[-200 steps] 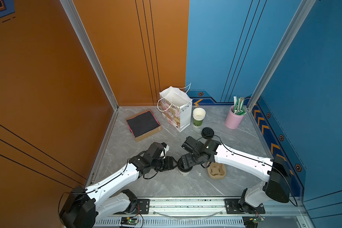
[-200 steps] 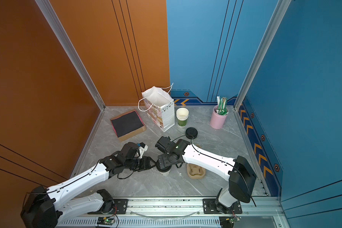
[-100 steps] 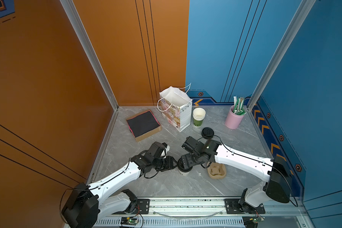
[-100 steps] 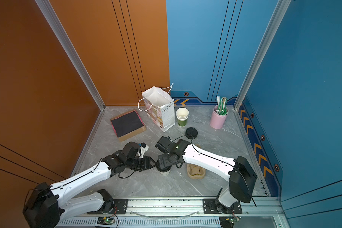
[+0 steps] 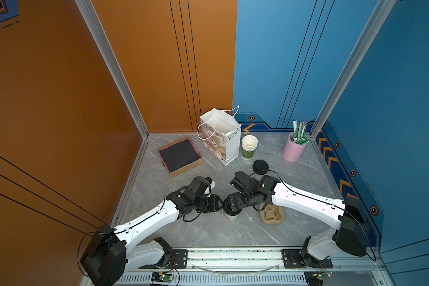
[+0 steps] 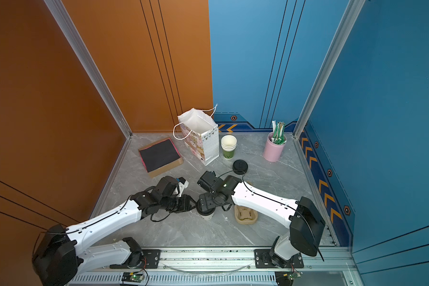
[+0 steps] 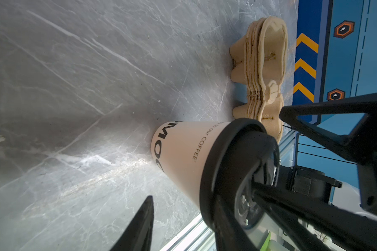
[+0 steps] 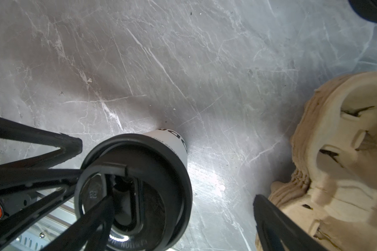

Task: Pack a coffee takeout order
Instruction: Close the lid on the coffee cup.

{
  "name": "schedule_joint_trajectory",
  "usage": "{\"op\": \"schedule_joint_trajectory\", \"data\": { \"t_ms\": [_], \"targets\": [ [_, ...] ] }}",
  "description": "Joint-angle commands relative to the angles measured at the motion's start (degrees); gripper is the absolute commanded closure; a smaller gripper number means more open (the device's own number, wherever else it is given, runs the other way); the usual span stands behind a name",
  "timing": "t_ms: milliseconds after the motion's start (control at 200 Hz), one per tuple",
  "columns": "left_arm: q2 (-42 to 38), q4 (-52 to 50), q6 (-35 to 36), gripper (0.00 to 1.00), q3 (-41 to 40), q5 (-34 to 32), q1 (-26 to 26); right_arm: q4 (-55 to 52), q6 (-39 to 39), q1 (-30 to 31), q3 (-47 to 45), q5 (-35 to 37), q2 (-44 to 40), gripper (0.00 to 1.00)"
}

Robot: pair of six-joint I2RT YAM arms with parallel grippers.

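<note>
The whitish paper cup (image 5: 233, 216) (image 7: 183, 156) stands upright near the table's front, with its round black lid (image 7: 231, 173) (image 8: 139, 191) on it. My left gripper (image 5: 217, 203) (image 7: 185, 223) reaches it from the left, partly closed. One of its fingers (image 7: 142, 223) stands apart from the cup wall and the other lies by the lid. My right gripper (image 5: 233, 201) (image 8: 183, 217) hangs over the lid, wide open, one finger across the lid's top and the other finger (image 8: 276, 223) out toward the carrier. The black napkin (image 5: 180, 154) lies on a cardboard box. White-wrapped straws (image 5: 298, 131) stand in a pink holder.
A patterned paper bag (image 5: 221, 142) stands open at the back. Beside it are a stack of lidless cups (image 5: 249, 148) and a spare black lid (image 5: 260, 165). A stack of pulp cup carriers (image 5: 271, 215) lies just right of the cup. The pink holder (image 5: 292, 151) is at the back right.
The left gripper's jaws have drawn closer together beside the cup. The right gripper has stayed wide open over the lid, and the cup has not moved.
</note>
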Motion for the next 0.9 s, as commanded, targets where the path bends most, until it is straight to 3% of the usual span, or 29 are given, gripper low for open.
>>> {"op": "schedule_joint_trajectory", "data": {
  "t_ms": [0,230,420,596,896],
  "targets": [
    [4.4,-11.7,2.9,0.56,-3.6,-7.7,-1.6,-8.5,-0.5,-0.6,-5.0,3.2,4.4,0.00],
    [2.5,-12.6,4.3,0.57,-1.4,-8.1,-1.3,-7.6,-0.5,-0.9,-5.6,2.4,4.1,0.00],
    [-0.4,-12.6,6.4,0.39,5.7,-5.7,0.7,-7.0,-0.5,-1.3,-5.0,1.7,3.4,0.00],
    [-1.2,-12.6,7.7,0.36,10.8,-3.7,1.2,-6.2,-0.7,-1.9,-4.0,1.1,2.2,0.00],
    [-1.2,-11.7,8.2,0.36,11.4,-2.8,0.9,-6.1,-2.9,-3.1,3.8,-1.1,2.1,0.00]
  ]
}}
